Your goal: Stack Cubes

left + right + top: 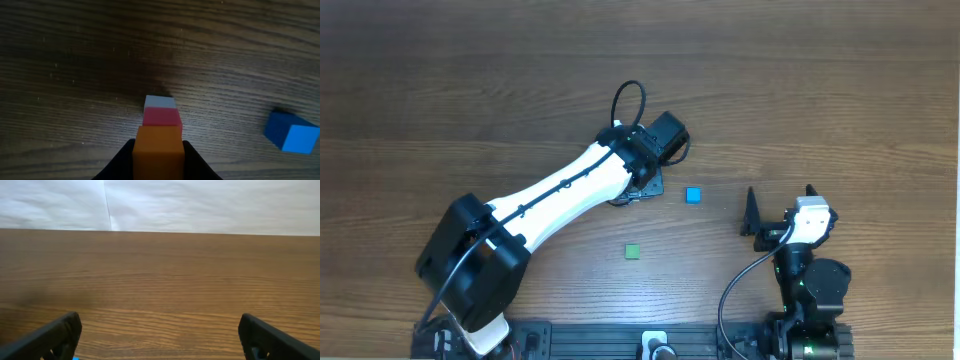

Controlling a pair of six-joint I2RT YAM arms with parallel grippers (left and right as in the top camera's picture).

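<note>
1. The orange cube point(158, 145) is being gripped by the L gripper point(158, 167), jaws narrow & clamped on its sides. It's near the blue cube point(292, 132).
2. It's being held right by a red cube point(162, 116) w/ a white cube point(160, 101) beyond, prob. so edges are lined up for stacking; contact can't be told.
3. The R gripper point(779, 195) is being held wide open & empty on the blue cube's far side, prob. parked clear.
4. The green cube point(632, 251) is being left unstacked near the blue cube, apart from it.
</note>
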